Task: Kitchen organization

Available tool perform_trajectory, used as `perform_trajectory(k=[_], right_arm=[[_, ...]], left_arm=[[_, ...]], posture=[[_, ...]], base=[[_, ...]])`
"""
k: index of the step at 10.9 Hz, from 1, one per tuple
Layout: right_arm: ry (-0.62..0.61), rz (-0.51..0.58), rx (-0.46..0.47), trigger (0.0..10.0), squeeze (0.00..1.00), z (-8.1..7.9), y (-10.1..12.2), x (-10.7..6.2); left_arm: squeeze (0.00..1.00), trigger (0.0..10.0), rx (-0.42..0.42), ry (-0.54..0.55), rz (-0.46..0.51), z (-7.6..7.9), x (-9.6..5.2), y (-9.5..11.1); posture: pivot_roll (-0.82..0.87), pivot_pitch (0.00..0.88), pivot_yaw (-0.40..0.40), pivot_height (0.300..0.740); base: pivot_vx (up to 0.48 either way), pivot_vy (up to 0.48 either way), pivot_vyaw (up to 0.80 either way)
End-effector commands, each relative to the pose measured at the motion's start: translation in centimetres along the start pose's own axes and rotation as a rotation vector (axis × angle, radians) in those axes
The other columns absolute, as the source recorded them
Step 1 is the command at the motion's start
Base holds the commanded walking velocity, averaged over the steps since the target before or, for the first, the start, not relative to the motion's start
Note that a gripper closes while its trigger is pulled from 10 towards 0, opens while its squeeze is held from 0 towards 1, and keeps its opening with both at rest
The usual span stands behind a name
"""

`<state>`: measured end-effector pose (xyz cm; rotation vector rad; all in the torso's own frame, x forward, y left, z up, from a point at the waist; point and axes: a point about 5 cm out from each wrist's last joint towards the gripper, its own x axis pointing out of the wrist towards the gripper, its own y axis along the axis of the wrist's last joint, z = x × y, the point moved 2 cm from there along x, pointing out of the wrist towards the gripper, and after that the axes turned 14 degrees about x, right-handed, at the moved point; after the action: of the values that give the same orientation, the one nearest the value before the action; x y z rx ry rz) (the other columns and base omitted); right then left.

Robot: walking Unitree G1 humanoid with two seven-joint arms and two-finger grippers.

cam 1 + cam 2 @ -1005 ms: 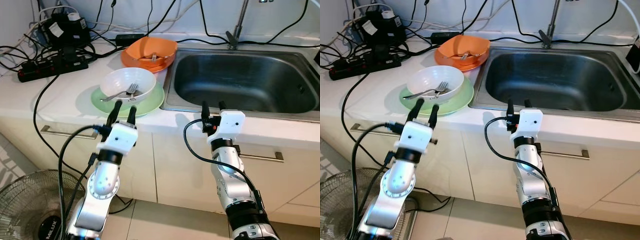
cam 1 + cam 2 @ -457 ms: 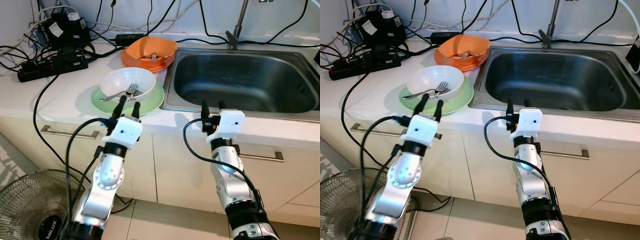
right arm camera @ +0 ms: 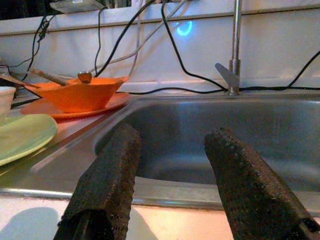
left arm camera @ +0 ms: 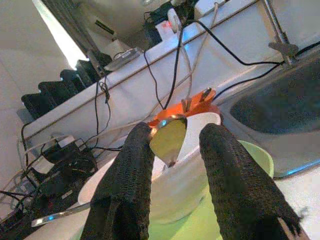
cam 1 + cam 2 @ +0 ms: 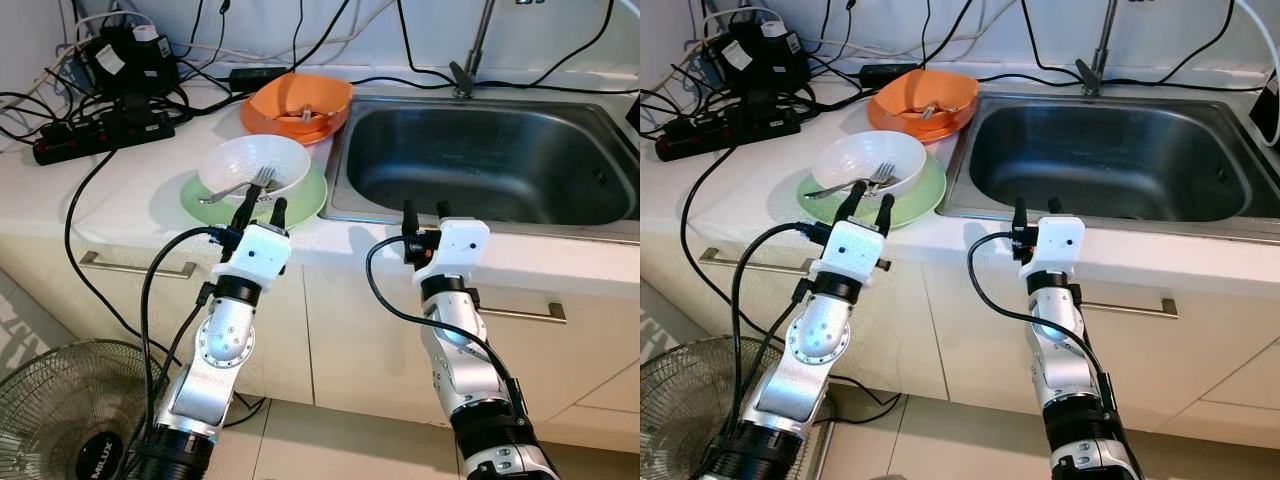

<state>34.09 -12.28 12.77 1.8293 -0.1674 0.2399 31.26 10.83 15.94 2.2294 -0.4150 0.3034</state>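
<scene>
Two empty end effectors, left end effector (image 5: 263, 208) parted before white bowl (image 5: 253, 168), fork (image 5: 240, 187) handle partly hidden, right end effector (image 5: 424, 212) parted.

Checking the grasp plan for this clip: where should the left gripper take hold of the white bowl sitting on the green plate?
Probably the near rim of the white bowl, approached from the counter's front edge, where the open left gripper already points. The fork leans across the bowl's left side, so one finger should go inside the rim to its right. The green plate stays beneath.
</scene>
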Motion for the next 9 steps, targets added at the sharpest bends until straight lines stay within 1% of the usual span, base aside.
perform_trajectory(k=[1, 2, 7, 9], right_arm=[[0.002, -0.004, -0.003, 10.0, 0.00, -0.26, 0.00, 0.21], [-0.003, -0.007, -0.004, 10.0, 0.00, -0.17, -0.10, 0.12], [-0.007, -0.007, -0.001, 10.0, 0.00, -0.23, -0.15, 0.20], [-0.005, -0.008, -0.001, 10.0, 0.00, -0.31, -0.16, 0.26]], left_arm=[[0.00, 2.0, -0.002, 0.007, 0.010, -0.08, 0.38, 0.19], [0.00, 0.0, -0.002, 0.008, 0.012, -0.02, 0.49, 0.16], [0.00, 0.0, -0.005, 0.005, 0.023, 0.17, 0.80, 0.28], [0.00, 0.8, -0.007, 0.006, 0.030, 0.14, 0.90, 0.42]], posture=[[0.07, 0.000, 0.065, 0.740], [0.07, 0.000, 0.066, 0.740], [0.07, 0.000, 0.066, 0.740], [0.07, 0.000, 0.065, 0.740]], base=[[0.000, 0.000, 0.00], [0.000, 0.000, 0.00], [0.000, 0.000, 0.00], [0.000, 0.000, 0.00]])
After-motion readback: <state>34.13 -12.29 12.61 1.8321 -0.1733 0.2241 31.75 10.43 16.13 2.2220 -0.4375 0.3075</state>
